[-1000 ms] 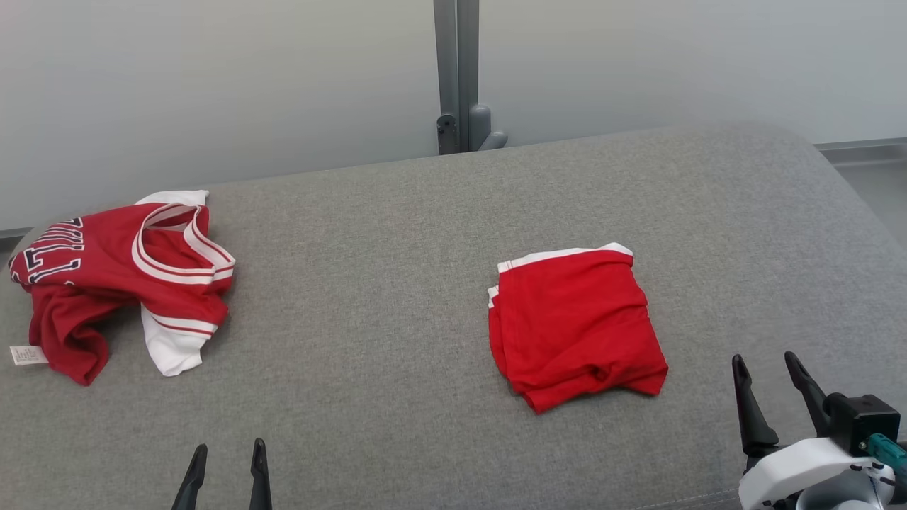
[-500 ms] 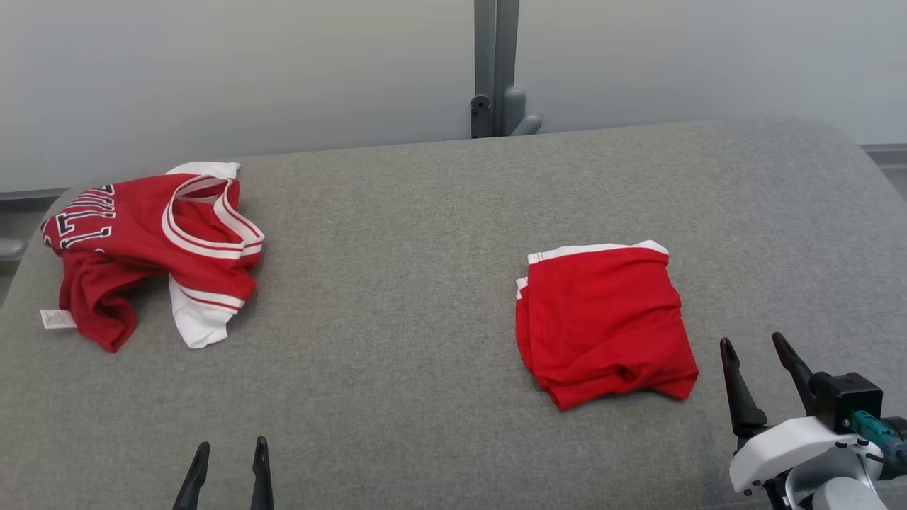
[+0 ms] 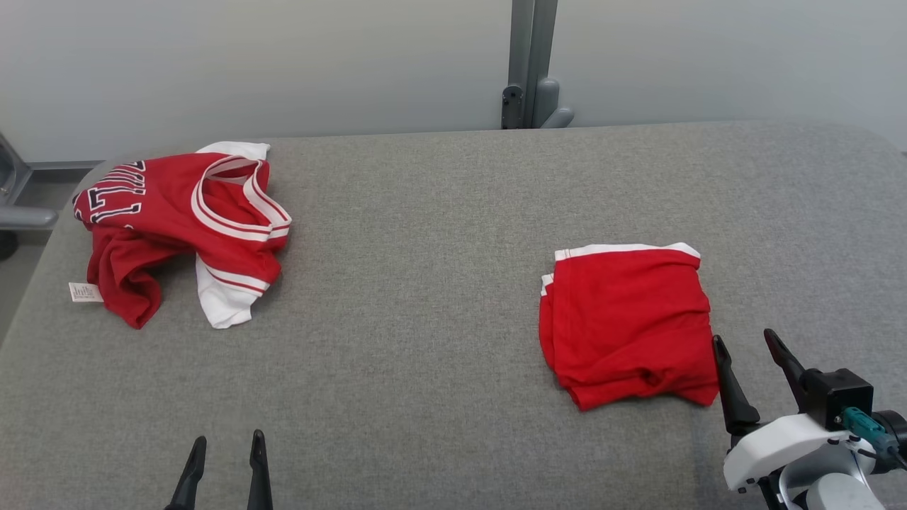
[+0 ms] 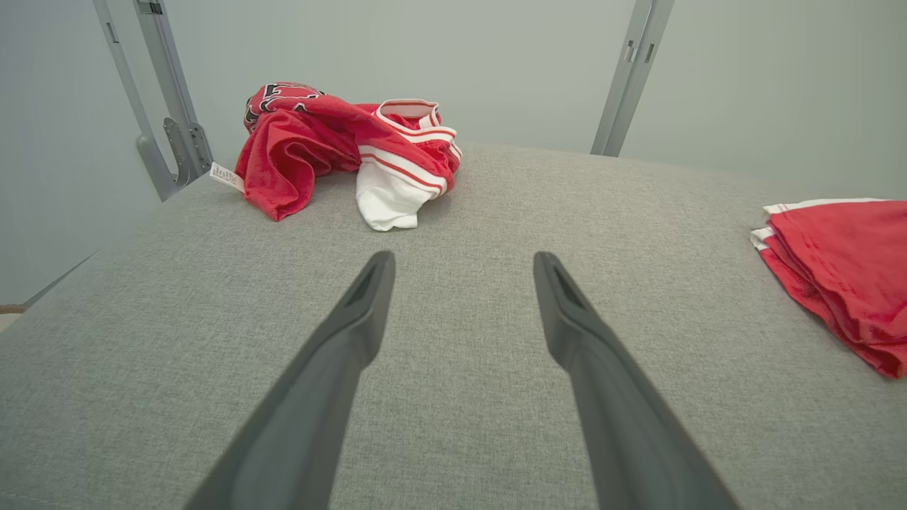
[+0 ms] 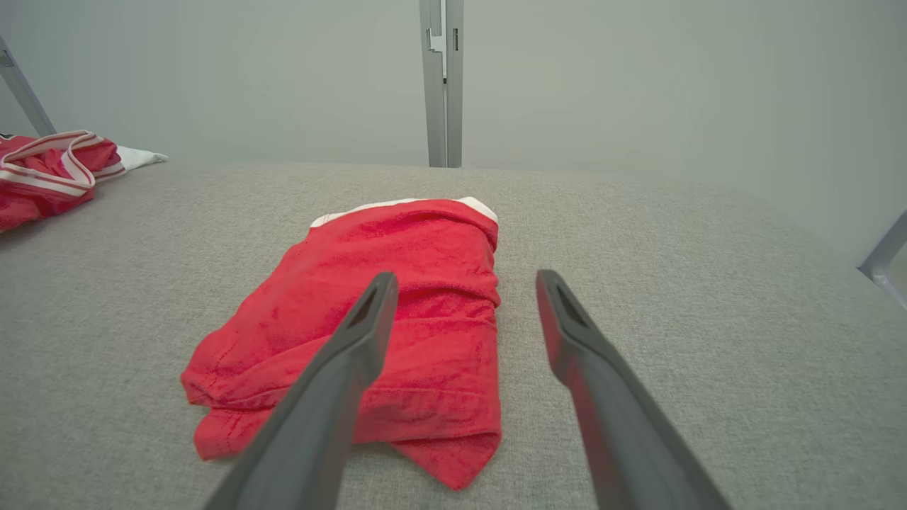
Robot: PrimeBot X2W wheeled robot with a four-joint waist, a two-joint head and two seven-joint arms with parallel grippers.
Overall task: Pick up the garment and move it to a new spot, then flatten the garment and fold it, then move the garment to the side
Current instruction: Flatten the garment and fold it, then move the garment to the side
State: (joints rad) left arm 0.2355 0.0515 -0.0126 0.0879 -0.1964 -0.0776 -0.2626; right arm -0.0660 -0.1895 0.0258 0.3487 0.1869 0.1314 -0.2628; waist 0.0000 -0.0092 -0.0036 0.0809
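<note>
A grey fabric-covered bench point(image 3: 425, 340) with rounded far corners stood before a plain, pale grey wall point(image 3: 283, 64). A grey metal post point(image 3: 533, 49) rose behind its far edge, with a bracket point(image 3: 528, 106) at the base. The light was soft and even.

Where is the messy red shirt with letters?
In the head view, the crumpled jersey lies far left on the grey cushion, apart from the folded red garment.

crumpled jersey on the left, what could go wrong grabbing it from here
The crumpled jersey lies by the left edge of the grey cushion; a tug could drag it off. The right gripper, jaws open, sits close to the folded red garment and could muss it.
</note>
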